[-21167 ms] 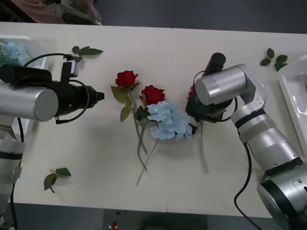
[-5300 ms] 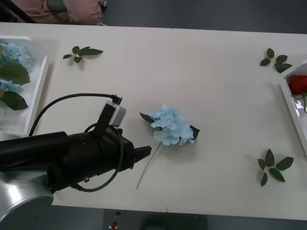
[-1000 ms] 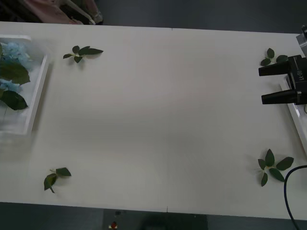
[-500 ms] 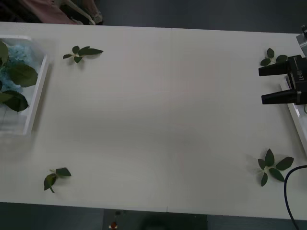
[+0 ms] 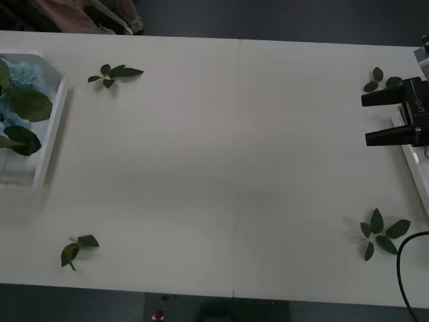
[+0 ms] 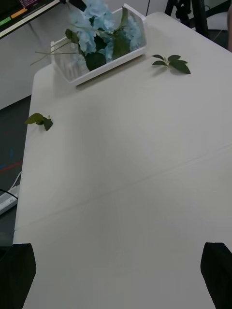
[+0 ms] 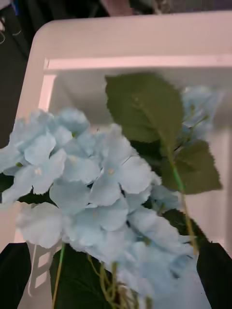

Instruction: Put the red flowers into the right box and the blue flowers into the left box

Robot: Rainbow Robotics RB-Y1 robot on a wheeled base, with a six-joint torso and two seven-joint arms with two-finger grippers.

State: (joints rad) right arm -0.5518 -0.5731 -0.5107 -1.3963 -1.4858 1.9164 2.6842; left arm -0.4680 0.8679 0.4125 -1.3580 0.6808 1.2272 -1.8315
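Black fingers of my right gripper [image 5: 387, 119] reach in level from the table's right edge, spread apart with nothing between them, beside the rim of the shallow white plastic right box [image 5: 413, 161], which is mostly cut off. My left gripper [image 7: 116, 277] hangs close over the shallow white slatted left box [image 7: 130, 63], its dark fingers apart at the two corners, just above the fluffy pale-blue flowers [image 7: 92, 178] with big green leaves lying inside. From the front that box sits at the table's far left edge. Four loose green leaf sprigs [image 5: 114, 72] lie scattered on the white table [image 5: 228, 154]. The right box's contents are hidden from me.
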